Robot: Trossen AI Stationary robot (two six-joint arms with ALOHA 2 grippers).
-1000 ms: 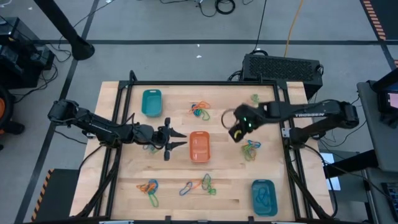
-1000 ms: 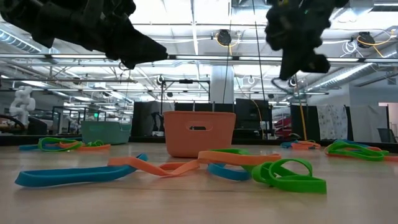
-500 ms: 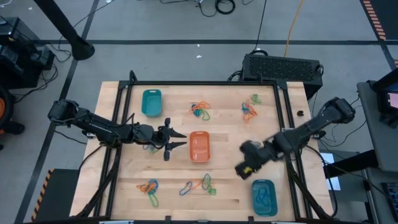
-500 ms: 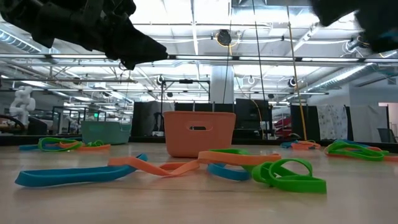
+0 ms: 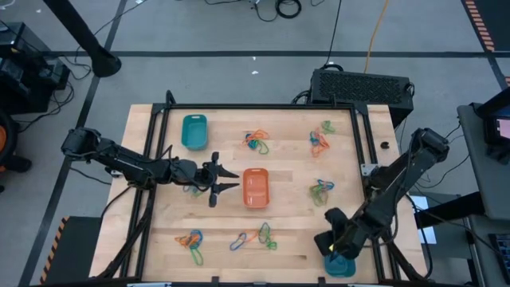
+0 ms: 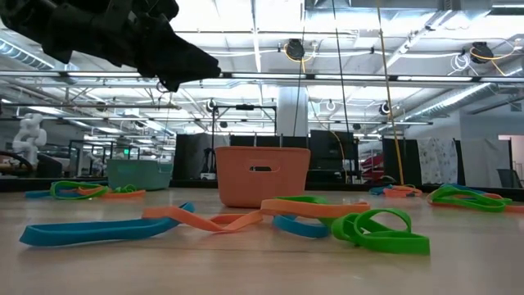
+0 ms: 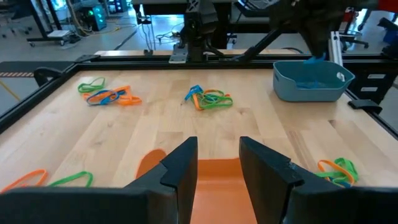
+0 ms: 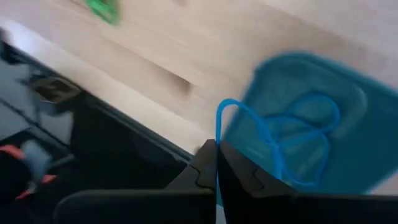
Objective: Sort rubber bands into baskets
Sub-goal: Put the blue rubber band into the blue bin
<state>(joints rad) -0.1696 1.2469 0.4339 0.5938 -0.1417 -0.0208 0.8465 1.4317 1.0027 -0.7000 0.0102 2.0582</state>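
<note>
A: Right wrist view shows the right gripper (image 8: 216, 163) clamped on a blue band (image 8: 249, 134), hanging above the teal basket (image 8: 348, 93) at the table's near right corner.

B: Why there?

A: I judge it is lined up for a drop; blue bands already lie inside.

B: And the left gripper (image 5: 225, 179)?

A: Fingers apart, holding nothing, waiting just left of the orange basket (image 5: 255, 188) at mid-table.
</note>
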